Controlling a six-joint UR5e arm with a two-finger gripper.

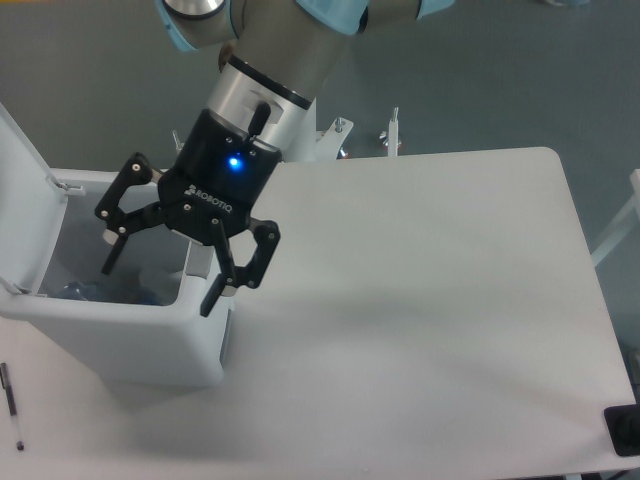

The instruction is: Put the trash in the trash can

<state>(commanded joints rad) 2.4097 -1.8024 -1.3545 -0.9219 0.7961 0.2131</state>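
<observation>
Wide white rectangular bench [420, 300] with rounded corners, spreading right of and below the gripper [160, 270]. Thin black pen [11, 405] lying on it, well down and left of the gripper, near the left edge.

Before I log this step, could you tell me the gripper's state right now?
Gripper: open, holding nothing, above the trash can.
</observation>
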